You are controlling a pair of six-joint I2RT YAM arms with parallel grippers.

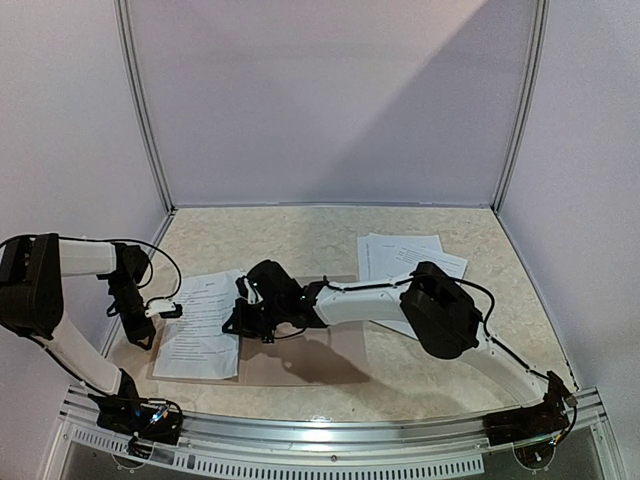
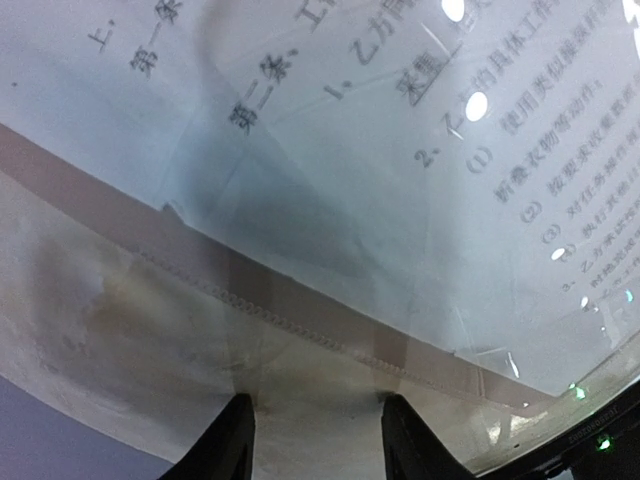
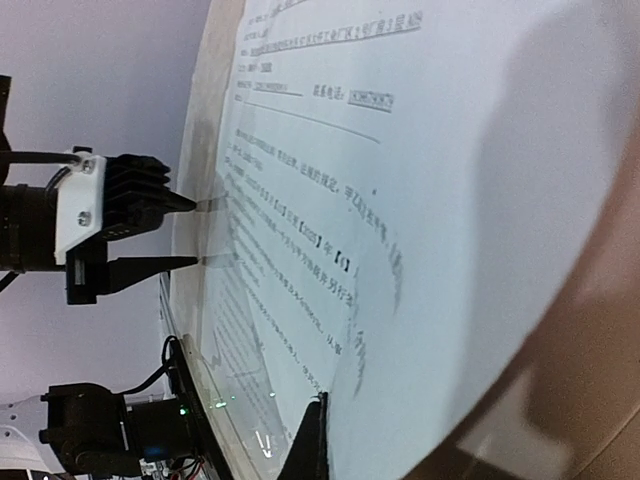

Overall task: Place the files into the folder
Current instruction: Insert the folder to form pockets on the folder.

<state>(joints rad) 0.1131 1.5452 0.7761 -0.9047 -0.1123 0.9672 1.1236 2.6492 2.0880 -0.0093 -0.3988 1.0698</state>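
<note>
Lying on the left side of the open folder (image 1: 300, 372), a sleeved sheet (image 1: 198, 335) is, we judge, being seated; the other files (image 1: 400, 255) sit on the table (image 1: 300, 230) well to the right. Our left gripper (image 1: 170, 310), fingers half spread, touches the sleeve's outer edge, and our right gripper (image 1: 243, 318), closed, presses near the spine. Next we must release and fetch another sheet

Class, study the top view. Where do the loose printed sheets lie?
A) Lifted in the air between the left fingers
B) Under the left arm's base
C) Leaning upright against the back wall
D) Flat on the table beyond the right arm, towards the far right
D: the loose sheets lie flat on the table behind the right arm, apart from the sleeved sheet on the left.
</note>
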